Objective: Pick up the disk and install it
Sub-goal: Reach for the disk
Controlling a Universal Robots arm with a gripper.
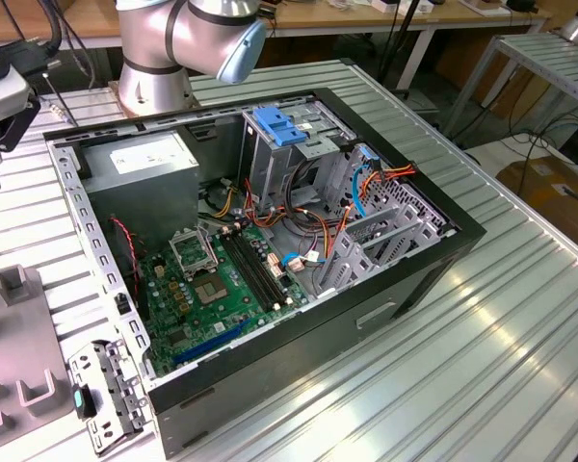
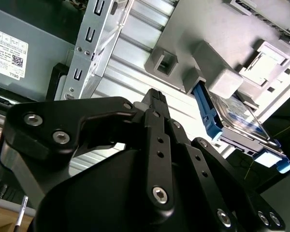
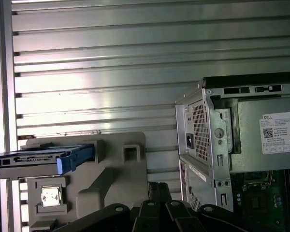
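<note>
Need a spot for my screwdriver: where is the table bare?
Free: the wide strip of slotted table on the exterior view's right of the computer case. Crowded: the case interior, packed with the drive cage, cables and motherboard; and the exterior view's left of the case, taken by the grey fixture holding the disk and a loose metal bracket.

You have bare ribbed surface (image 1: pixel 19 221) open beside the grey fixture (image 1: pixel 19 346) holding the disk (image 3: pixel 38 158) at the exterior view's left, but the computer case (image 1: pixel 87 241) rises just beside it, a loose bracket (image 1: pixel 106 395) lies between them, and inside the case the tall drive cage (image 1: pixel 270 168) and cables (image 1: pixel 299 217) crowd the far side.
</note>
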